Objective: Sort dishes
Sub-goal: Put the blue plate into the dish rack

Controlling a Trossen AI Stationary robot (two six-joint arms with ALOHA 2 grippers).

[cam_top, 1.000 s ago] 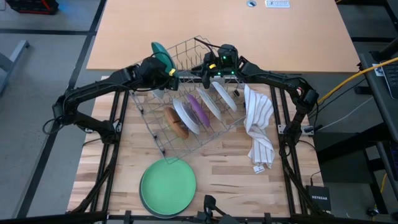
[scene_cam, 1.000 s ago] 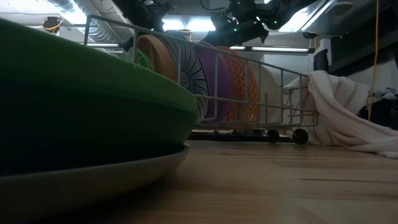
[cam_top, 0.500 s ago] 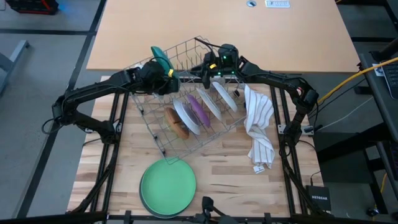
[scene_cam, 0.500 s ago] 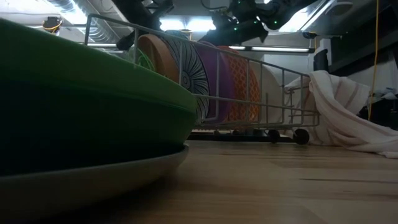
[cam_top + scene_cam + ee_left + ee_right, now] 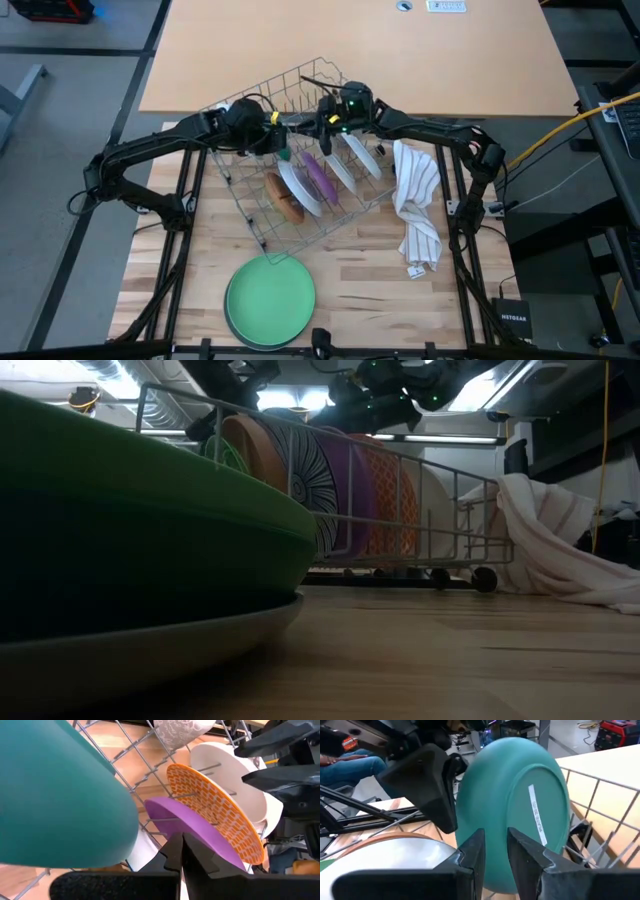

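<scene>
1. Step in hand, as I read it: the teal bowl (image 5: 520,805) is up at the far end of the wire rack (image 5: 300,75), standing on edge between your two arms. It looks like it's being lowered into the rack.
2. The left gripper (image 5: 180,851) is closed right up. It sits hard against the bowl's rim on one side, but I can't tell whether the rim is actually pinched or just leaning on it.
3. The right gripper (image 5: 495,855) is just in front of the bowl's underside (the face with the white sticker), low on its curve. I can't tell whether it has hold of anything.
4. To do this well, make sure the bowl sits firmly in its slot before you let go. A bowl on edge will roll or drop into the wires otherwise.
5. Lower it straight down into its slot in the rack. The purple plate (image 5: 195,827), orange-patterned plate (image 5: 215,810) and white plate (image 5: 235,780) are slotted just beside it, so a sideways swing would likely knock them.
6. The green plate (image 5: 270,297) lies flat on the table, well apart from the rack on the near side.
</scene>
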